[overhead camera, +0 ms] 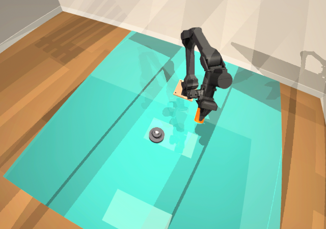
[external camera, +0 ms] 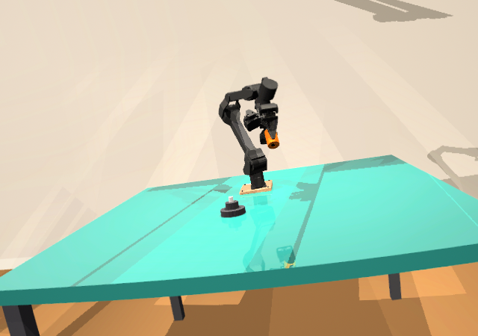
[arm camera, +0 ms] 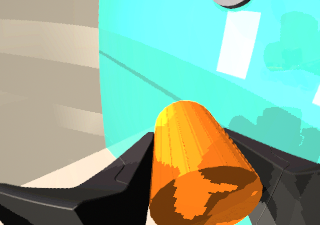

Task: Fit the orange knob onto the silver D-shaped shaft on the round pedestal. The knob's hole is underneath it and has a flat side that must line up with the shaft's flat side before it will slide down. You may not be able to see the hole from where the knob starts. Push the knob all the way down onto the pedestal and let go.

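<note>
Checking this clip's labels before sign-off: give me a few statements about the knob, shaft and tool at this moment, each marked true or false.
1. The tool is shut on the orange knob. True.
2. The knob sits on the silver shaft. False: it is held high above the table, apart from the shaft.
3. The round pedestal stands on the table with its shaft bare. True.
4. The knob hangs straight over the pedestal. False: it is off to one side, nearer the arm's base plate.
</note>
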### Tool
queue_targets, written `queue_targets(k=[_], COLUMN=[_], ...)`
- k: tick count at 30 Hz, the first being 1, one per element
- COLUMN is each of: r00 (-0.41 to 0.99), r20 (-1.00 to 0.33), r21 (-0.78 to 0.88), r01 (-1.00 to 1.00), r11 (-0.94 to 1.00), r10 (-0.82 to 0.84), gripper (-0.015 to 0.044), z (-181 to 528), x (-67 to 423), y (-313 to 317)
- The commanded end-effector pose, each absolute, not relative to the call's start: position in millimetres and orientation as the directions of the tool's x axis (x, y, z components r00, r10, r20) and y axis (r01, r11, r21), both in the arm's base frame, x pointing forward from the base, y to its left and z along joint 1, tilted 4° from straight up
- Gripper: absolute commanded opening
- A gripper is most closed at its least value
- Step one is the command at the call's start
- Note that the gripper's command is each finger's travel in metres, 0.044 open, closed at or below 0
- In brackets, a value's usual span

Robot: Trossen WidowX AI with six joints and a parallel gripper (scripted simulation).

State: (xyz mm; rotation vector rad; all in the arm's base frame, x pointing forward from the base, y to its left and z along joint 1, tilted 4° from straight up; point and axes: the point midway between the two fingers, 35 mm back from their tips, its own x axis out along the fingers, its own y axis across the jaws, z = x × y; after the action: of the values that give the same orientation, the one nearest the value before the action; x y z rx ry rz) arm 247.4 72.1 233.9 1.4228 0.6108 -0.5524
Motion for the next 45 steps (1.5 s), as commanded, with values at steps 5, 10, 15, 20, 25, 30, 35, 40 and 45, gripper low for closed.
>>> queue_targets(k=[5,10,15,20,25,30,35,40,45], r00=[0.606,0.523,0.435,0.345,0.252,0.157,0.098,0.095,0.092], r20=[-0.795,-0.852,-0.9,-0.939,-0.967,-0.987,-0.995,-0.995,-0.995], r21=[0.605,0.521,0.433,0.343,0.25,0.155,0.096,0.094,0.09], r01=[0.793,0.851,0.899,0.937,0.966,0.986,0.994,0.994,0.995], r11=[0.067,0.068,0.068,0.068,0.066,0.061,0.056,0.055,0.053], r10=[0.002,-0.006,-0.013,-0.021,-0.027,-0.031,-0.032,-0.032,-0.033], gripper=[0.0,0.0,0.0,0.0,0.0,0.0,0.0,0.0,0.0], z=[224,216,208,200,192,185,178,162,141], x=[254,257,261,264,267,271,273,278,284], y=[72,72,72,72,72,71,71,71,72])
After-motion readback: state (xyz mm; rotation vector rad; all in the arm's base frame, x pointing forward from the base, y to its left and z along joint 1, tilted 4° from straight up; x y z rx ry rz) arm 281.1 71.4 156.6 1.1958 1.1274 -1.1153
